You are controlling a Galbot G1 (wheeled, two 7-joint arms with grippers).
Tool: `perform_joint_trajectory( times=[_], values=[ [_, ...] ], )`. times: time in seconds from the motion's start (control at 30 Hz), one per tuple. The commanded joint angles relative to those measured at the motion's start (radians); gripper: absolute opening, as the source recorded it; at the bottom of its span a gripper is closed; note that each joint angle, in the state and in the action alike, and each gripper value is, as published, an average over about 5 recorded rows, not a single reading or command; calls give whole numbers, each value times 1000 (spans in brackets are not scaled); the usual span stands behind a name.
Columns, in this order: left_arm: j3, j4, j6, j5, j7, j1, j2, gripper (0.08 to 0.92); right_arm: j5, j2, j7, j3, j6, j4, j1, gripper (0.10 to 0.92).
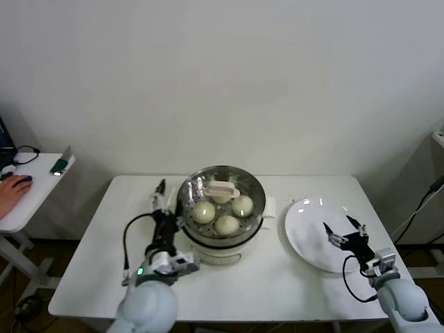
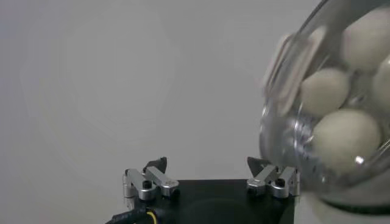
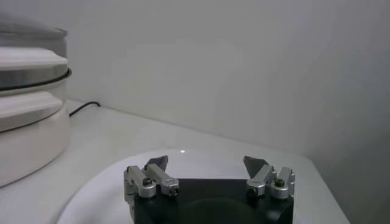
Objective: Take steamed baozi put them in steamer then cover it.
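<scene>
The steel steamer (image 1: 208, 251) stands mid-table with the clear glass cover (image 1: 253, 189) resting on it, its cream handle (image 1: 223, 188) on top. Through the glass I see three baozi (image 1: 204, 211), (image 1: 227, 225), (image 1: 242, 205); a fourth is partly hidden under the handle. My left gripper (image 1: 166, 200) is open and empty just left of the steamer; in the left wrist view (image 2: 207, 165) the cover (image 2: 286, 131) and baozi (image 2: 344, 137) are close by. My right gripper (image 1: 343, 227) is open and empty over the white plate (image 1: 309, 229), as the right wrist view (image 3: 206, 163) shows.
The white table (image 1: 90, 277) ends close behind the steamer at a white wall. The steamer (image 3: 27, 115) and plate (image 3: 97, 185) show in the right wrist view. A side table (image 1: 35, 184) with a person's hand (image 1: 12, 189) stands at the far left.
</scene>
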Motion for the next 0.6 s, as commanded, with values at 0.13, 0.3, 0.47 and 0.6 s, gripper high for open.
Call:
perform_joint_trajectory(
  times=[0.13, 0.3, 0.47, 0.6],
  values=[
    [-479, 74, -705, -855, -291, 256, -72, 823, -5, 6, -12, -1, 27, 13, 0, 823],
    [-520, 227, -837, -1033, -241, 266, -128, 823, -11, 14, -12, 0, 61, 6, 5, 823],
    [-521, 353, -947, -1109, -198, 256, -148, 823, -2, 21, -13, 4, 92, 8, 0, 823],
    [-514, 383, -954, -1129, -186, 251, -142, 823, 8, 24, -13, 8, 103, 9, -4, 823]
  ],
)
